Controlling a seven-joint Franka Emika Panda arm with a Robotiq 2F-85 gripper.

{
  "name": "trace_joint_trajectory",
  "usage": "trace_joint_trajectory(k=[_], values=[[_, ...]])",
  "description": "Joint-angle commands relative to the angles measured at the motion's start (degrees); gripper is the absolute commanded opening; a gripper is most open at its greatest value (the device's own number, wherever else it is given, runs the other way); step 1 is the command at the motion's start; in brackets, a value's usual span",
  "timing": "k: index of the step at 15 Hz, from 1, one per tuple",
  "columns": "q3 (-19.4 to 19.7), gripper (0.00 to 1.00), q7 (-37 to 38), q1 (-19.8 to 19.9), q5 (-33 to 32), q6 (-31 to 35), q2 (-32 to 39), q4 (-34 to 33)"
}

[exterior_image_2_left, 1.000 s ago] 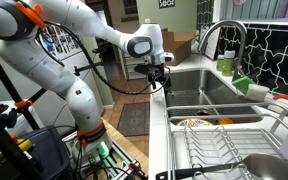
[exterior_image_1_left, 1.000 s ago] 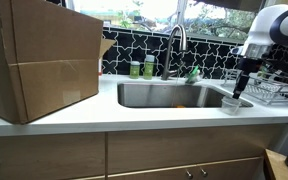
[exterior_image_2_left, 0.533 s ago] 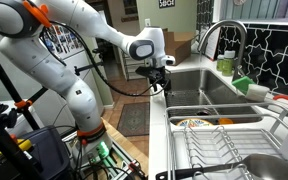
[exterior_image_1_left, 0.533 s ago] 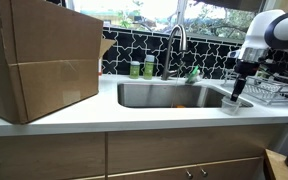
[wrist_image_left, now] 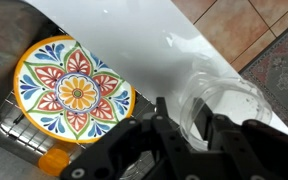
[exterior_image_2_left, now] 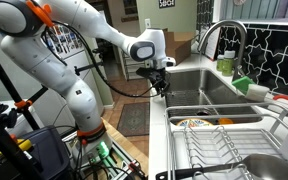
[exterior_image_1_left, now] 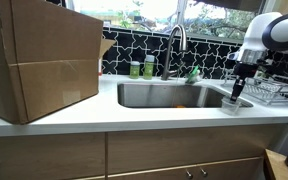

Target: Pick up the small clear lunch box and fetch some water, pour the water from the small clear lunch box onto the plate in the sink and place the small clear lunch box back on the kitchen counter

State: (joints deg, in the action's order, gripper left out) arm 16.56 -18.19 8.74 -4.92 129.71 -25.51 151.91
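A small transparent plastic lunch box stands on the smooth white kitchen counter, just beside the stainless-steel sink. The black robot gripper is lowered to it, jaws closing. This looks like the pick-up step; next it must finish closing on the wall.

Small clear lunch box: in the wrist view the gripper covers its near wall, so you cannot tell if the fingers press on it.
Water: you cannot tell if any is inside the box.
Plate: the gripper body just clears its lower rim.
Orange object: blurred and half covered, so its kind is unclear.
Cardboard box: cut off by the left and top edges.
Dish rack: cut off by the bottom and right edges.
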Motion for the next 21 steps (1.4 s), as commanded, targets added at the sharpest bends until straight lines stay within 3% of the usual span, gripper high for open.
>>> trace_joint_trajectory(k=[1,7,12,13,14,15,19,20,21], values=[[0.1,0.03,-1.2,0.4,1.1,1.6,0.5,0.4],[-1.0,0.03,-1.0,1.1,-0.9,-0.7,-2.3,-0.9],[-4.7,0.03,-0.3,5.2,-12.5,-7.4,-8.8,-4.7],[-4.4,0.03,-3.0,4.0,-12.0,-10.8,-11.9,-5.5],[-3.2,0.03,-0.5,3.2,-10.0,-5.8,-6.1,-5.1],[-3.4,0.11,-0.8,3.1,-10.2,-6.9,-7.4,-5.9],[-3.4,0.11,-0.8,3.1,-10.2,-6.8,-6.9,-5.6],[-3.4,0.03,-0.8,3.1,-10.2,-6.7,-6.4,-5.6],[-3.9,0.03,2.0,4.0,-10.8,-5.4,-4.4,-6.6]])
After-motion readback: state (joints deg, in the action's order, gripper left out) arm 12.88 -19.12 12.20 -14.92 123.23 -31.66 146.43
